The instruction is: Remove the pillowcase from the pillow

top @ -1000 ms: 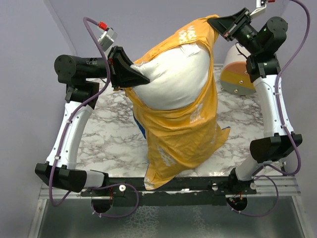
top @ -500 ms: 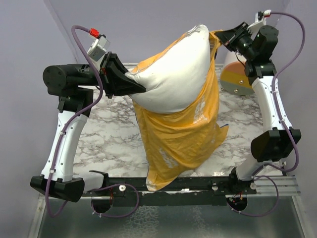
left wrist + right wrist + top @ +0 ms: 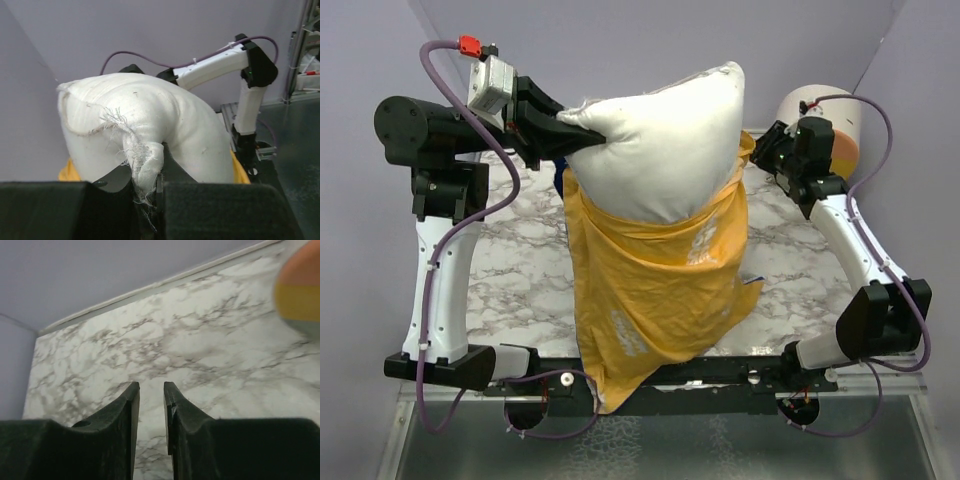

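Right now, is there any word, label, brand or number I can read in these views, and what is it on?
Nothing reads as words.
Pale lettering on the yellow-orange pillowcase, two patches in the top view: too blurred and creased to read.
White pillow, cream-and-orange cylinder, marble table: no text visible.

one white pillow (image 3: 660, 140); one yellow-orange pillowcase (image 3: 650, 290), below the pillow; two robot arms, the left arm (image 3: 445, 270) and the right arm (image 3: 850, 235), one either side of the pillow; two grippers, the left gripper (image 3: 572, 130) and the right gripper (image 3: 765, 152), flanking the pillow; one cream-and-orange cylinder (image 3: 840, 120), right of the pillow; one marble table (image 3: 510, 270), beneath the pillow.
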### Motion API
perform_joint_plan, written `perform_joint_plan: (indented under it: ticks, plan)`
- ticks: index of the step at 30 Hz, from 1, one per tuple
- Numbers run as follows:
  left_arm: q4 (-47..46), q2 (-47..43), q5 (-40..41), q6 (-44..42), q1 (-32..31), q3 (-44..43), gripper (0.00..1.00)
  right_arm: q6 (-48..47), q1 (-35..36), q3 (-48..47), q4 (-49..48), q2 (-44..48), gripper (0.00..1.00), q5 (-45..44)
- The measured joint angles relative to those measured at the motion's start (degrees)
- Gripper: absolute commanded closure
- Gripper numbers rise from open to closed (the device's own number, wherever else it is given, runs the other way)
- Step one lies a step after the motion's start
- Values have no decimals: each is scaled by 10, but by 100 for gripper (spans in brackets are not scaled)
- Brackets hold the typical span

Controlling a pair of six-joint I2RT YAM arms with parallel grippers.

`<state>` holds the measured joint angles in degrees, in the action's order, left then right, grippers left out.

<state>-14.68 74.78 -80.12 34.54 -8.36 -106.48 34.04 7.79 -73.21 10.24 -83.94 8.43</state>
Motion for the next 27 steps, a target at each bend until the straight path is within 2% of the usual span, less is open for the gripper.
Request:
perform_joint_plan:
  ticks: [3, 5, 9, 12, 18, 23, 25, 27]
  plan:
    - [37, 3, 49, -82, 0, -4, 100, -25, -18, -17, 30, 16, 42, -37]
    - [61, 10, 82, -135, -3, -14, 100, -41, -27, -57, 38, 23, 31, -38]
    - [98, 57, 135, -207, -14, -72, 100, -54, -26, -170, 15, 25, 14, 17]
    - [114, 96, 162, -232, -29, -109, 100, -48, -26, -213, -55, 43, 1, 100]
    - [145, 134, 198, -262, -57, -135, 100, 21, -27, -234, -200, 33, 0, 292]
    - [170, 132, 201, -294, -60, -138, 100, 119, -28, -182, -379, 4, 0, 438]
    - [180, 132, 202, -303, -63, -138, 100, 109, -18, -179, -407, -4, 0, 465]
    - [193, 132, 203, -309, -70, -138, 100, 71, 0, -199, -393, -6, 0, 480]
